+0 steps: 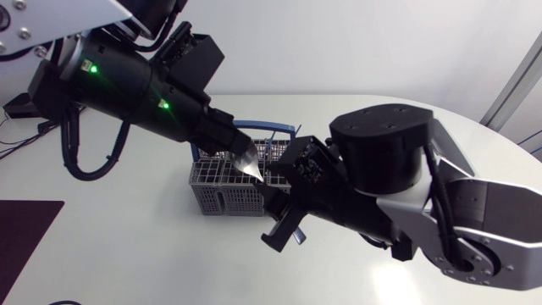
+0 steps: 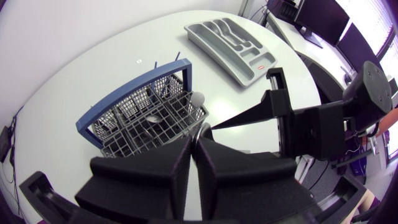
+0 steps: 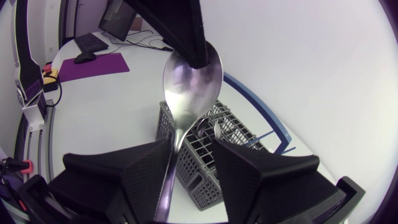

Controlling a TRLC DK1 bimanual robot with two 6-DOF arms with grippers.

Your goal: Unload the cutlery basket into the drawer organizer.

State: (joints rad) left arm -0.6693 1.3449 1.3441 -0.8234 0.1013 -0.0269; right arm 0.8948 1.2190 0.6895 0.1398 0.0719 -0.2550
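Bright, even light fills the white table (image 1: 127, 254); the spoon (image 3: 185, 87) glints, and soft shadows edge the basket (image 1: 224, 193).

A purple mat (image 3: 102, 65) lies on the white table (image 3: 93, 118), well ahead of the right gripper (image 3: 189, 158).

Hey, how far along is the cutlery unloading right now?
Done: unclear; what lies in the organizer is too small to tell. In hand: the left gripper holds a spoon by its bowl above the basket, handle between the open jaws of the right gripper. Left: that spoon and the other cutlery in the basket must reach the organizer.
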